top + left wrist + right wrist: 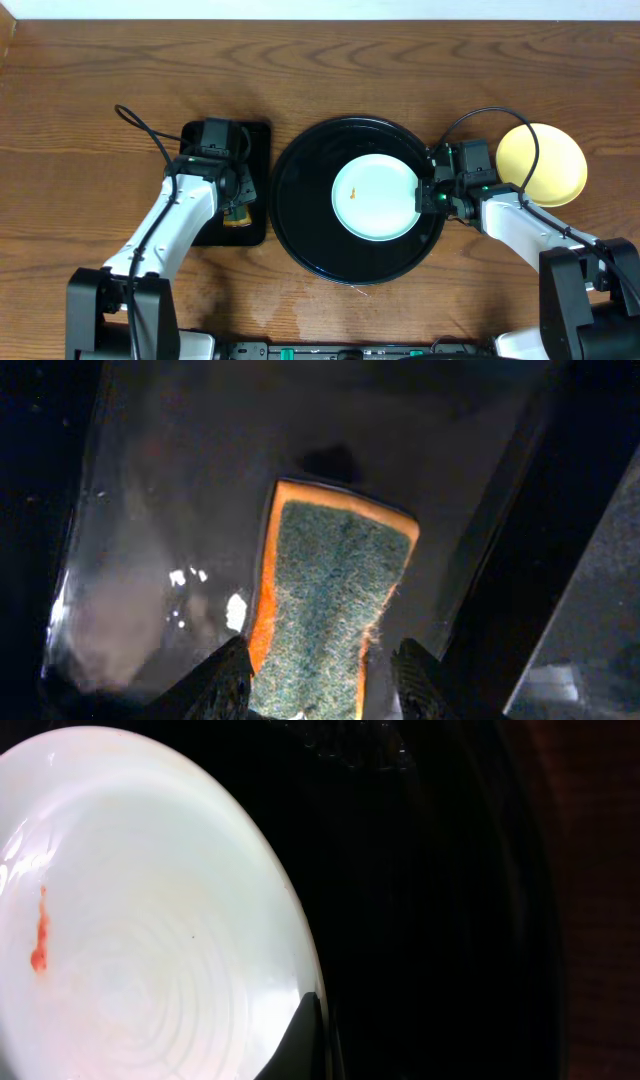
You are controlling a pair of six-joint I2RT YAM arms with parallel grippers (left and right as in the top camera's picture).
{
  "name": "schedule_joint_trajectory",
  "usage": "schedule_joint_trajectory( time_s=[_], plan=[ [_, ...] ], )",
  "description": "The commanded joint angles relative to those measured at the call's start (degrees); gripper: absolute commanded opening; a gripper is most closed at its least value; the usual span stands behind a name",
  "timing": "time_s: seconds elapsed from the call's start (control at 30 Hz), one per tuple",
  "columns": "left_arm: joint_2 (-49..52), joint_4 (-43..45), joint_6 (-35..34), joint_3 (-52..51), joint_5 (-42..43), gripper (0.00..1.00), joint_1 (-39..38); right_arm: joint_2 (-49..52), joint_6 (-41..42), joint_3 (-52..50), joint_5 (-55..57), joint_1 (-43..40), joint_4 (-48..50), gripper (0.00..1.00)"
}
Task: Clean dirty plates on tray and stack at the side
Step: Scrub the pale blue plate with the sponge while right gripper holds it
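mint plate [375,196] is lying smeared on tray [300,200], right gripper [430,196] sitting at its right rim, grip unreadable | left gripper [320,685] is hanging spread astride sponge [335,590], long axis running between jaws

We log a brown wooden table [90,90]. Mid-table sits the round black tray [300,225]. A smaller rectangular black tray [257,135] lies just beside it, toward the left edge. A yellow plate [555,165] lies toward the right edge.
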Motion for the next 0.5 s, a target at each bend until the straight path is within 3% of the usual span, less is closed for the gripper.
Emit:
schedule_joint_trajectory(
  time_s=[0.0, 0.23, 0.3, 0.33, 0.47],
  plan=[
    [2.23, 0.81, 0.11, -0.35, -1.36, 0.44, -0.09, 1.09, -1.18, 0.02, 1.60, -0.57, -0.66, 0.01],
    [9.42, 4.31, 0.17, -2.25, 0.13, 0.34, -0.09, 1.09, -1.16, 0.02, 1.60, -0.57, -0.68, 0.01],
    [10.84, 5.35, 1.09, -2.25, 0.13, 0.25, -0.09, 1.09, -1.16, 0.02, 1.60, -0.57, -0.66, 0.01],
    [11.34, 6.10, 2.21, -2.21, 0.11, 0.08, 0.04, 1.09, -1.16, 0.02, 1.60, -0.57, -0.66, 0.01],
    [10.60, 4.44, 3.61, -0.20, -0.07, 0.07, 0.74, 1.09, -1.16, 0.02, 1.60, -0.57, -0.66, 0.01]
  ],
)
